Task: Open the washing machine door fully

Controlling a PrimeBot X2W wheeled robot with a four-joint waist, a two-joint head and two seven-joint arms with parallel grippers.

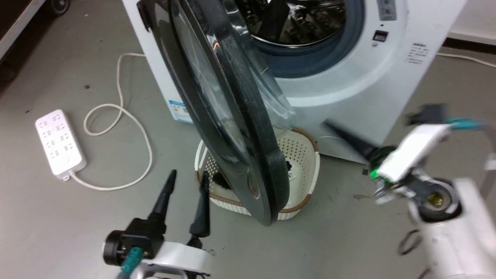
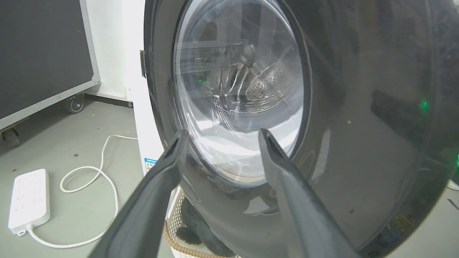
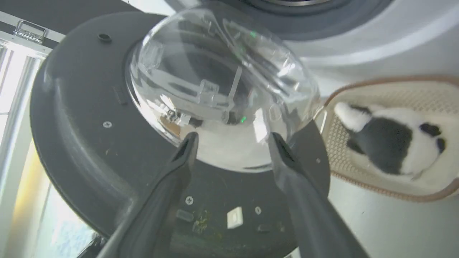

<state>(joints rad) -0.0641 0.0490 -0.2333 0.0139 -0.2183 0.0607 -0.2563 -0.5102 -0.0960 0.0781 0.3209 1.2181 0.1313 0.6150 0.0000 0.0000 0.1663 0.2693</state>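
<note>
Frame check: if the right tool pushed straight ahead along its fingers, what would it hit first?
Most likely the bulging clear glass of the washing machine door: the right tool, open, aims at its lower part in the wrist view. The remaining gap is hard to judge.

Grey floor [image 1: 58, 232] with a white power strip [image 1: 60, 144] lying on it; perhaps a wheeled black case [image 2: 39, 53] behind
</note>
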